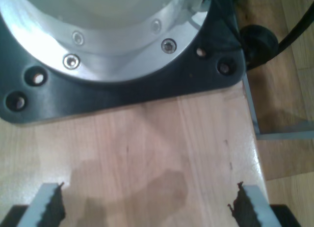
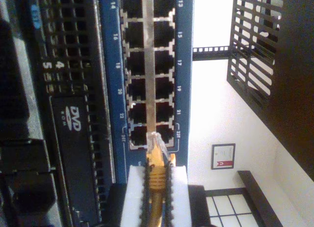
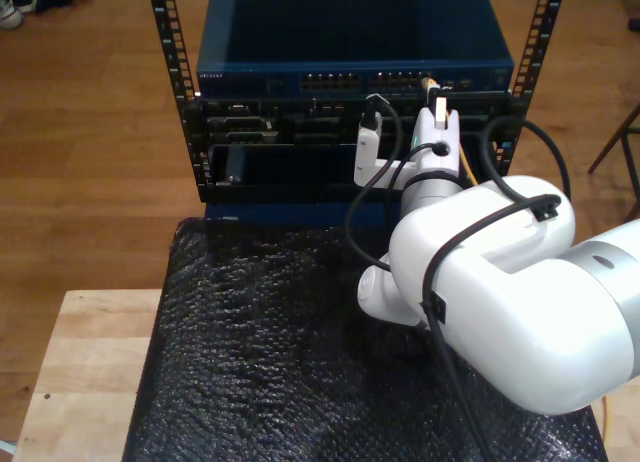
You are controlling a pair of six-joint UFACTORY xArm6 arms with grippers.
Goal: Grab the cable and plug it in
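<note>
While my second end effector (image 2: pixel 156 197) clamps the thin yellow-orange network cable (image 2: pixel 156 175), its clear plug points lengthwise just short of the blue switch's (image 2: pixel 110 89) ports; my first end effector (image 1: pixel 147 202) gapes empty over the wooden bench (image 1: pixel 147 138).

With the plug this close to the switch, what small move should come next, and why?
Probably ease my second gripper straight forward. It is shut on the cable, and the plug sits at the edge of the last pair of ports on the switch, seemingly not yet seated. Which port it lines up with I cannot tell.
</note>
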